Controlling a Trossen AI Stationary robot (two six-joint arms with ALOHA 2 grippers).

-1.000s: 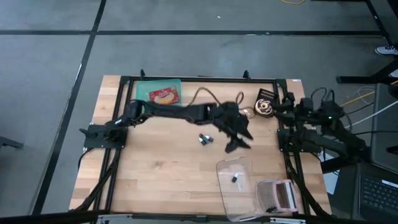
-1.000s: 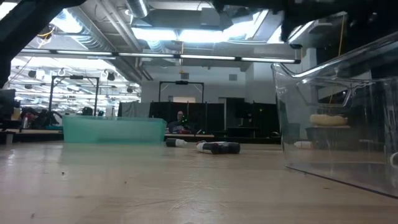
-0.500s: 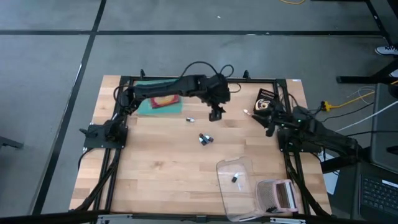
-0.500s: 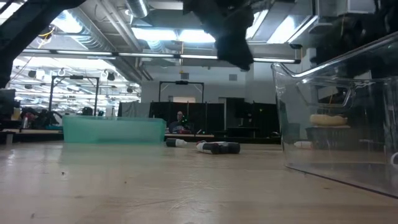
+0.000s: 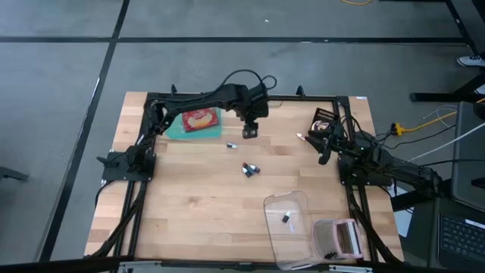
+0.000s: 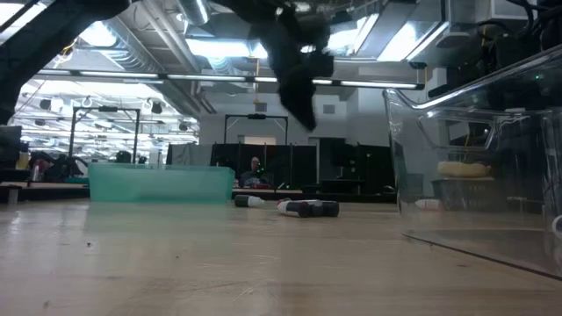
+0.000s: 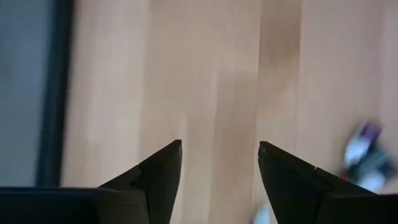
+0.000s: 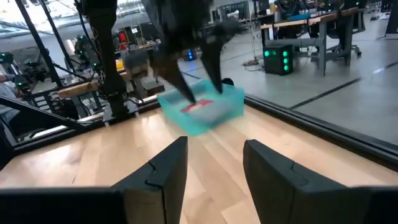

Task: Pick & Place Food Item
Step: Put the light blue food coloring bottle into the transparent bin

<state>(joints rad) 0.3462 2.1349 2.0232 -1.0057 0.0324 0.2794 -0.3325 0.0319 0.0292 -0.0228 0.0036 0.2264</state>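
Left gripper (image 5: 249, 132) hangs in the air with its fingers spread and nothing between them, at about twelve o'clock on the table (image 5: 189, 205), just toward three o'clock from the teal bin (image 5: 176, 117). From above, the bin sits near the far edge at eleven o'clock with a red food packet (image 5: 201, 119) lying in it. Small capsules (image 5: 251, 169) lie at the table's centre, one more (image 5: 231, 145) toward the bin, well apart from the clear container (image 5: 288, 227) at five o'clock, which holds one small dark piece (image 5: 286, 218).

Right gripper (image 5: 324, 150) rests at two o'clock, fingers parted and empty, beside a dark pack with a doughnut-like item (image 5: 321, 129).

Only the low view shows the left gripper's height: its fingers (image 6: 299, 83) hang well above the wood, with the capsules (image 6: 303, 208) on the surface beyond and the bin (image 6: 160, 184) at nine o'clock. The left wrist view shows bare wood between its fingers (image 7: 163, 171). The right wrist view alone looks across at the other arm poised beside the bin (image 8: 202, 109), the red packet visible through its wall.
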